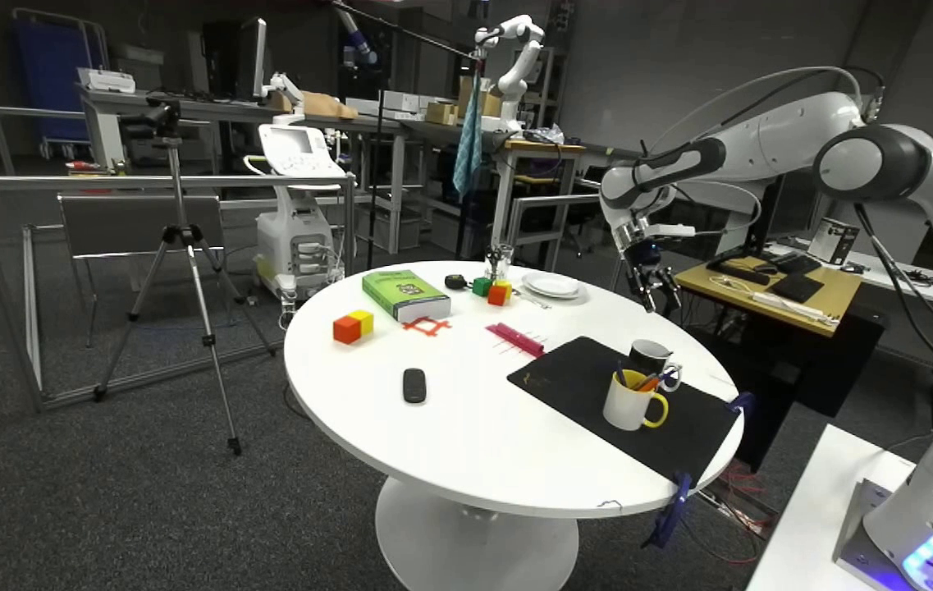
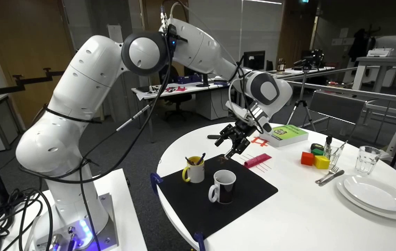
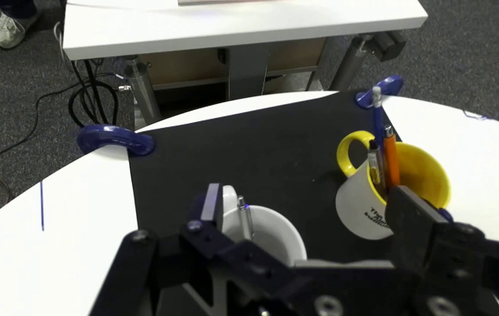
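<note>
My gripper [image 3: 311, 210] stands open above the round table, with nothing between its fingers. In both exterior views it hangs in the air, tilted downward. Nearest below it in the wrist view is a mug [image 3: 282, 228] with a white inside, partly hidden by a finger; a silver pen [image 3: 246, 221] leans in it. In an exterior view that mug [image 2: 226, 188] shows a black side and white handle. A white mug with yellow inside [image 3: 359, 210] holds an orange pen [image 3: 391, 160] and other pens, partly behind the right finger. Both mugs stand upright on a black mat [image 2: 191, 202].
Blue clamps [image 3: 113, 137] grip the mat at the table edge. Elsewhere on the table lie a green book [image 2: 286, 134], a dark oblong object [image 1: 414, 384], a pink piece [image 2: 257, 160], coloured blocks [image 2: 307, 158], cutlery [image 2: 330, 177], a glass [image 2: 367, 158] and white plates [image 2: 375, 193].
</note>
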`<state>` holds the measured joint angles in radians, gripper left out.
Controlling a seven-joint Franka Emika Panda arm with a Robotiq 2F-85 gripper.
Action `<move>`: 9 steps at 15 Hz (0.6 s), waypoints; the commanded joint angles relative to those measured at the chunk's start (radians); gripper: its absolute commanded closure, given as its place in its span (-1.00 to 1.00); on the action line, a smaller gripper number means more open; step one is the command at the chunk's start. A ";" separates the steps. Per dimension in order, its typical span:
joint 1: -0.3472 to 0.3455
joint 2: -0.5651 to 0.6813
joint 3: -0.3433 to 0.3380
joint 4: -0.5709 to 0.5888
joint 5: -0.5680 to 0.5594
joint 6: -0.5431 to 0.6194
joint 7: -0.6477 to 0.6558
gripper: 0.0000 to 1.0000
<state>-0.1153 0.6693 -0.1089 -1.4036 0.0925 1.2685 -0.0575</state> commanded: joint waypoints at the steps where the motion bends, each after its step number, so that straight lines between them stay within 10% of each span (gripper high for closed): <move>1: -0.035 -0.051 -0.001 -0.094 0.004 0.134 0.015 -1.00; 9: -0.044 -0.043 0.014 -0.166 0.010 0.290 0.011 -1.00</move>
<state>-0.1557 0.6688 -0.1099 -1.5043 0.0937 1.5204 -0.0575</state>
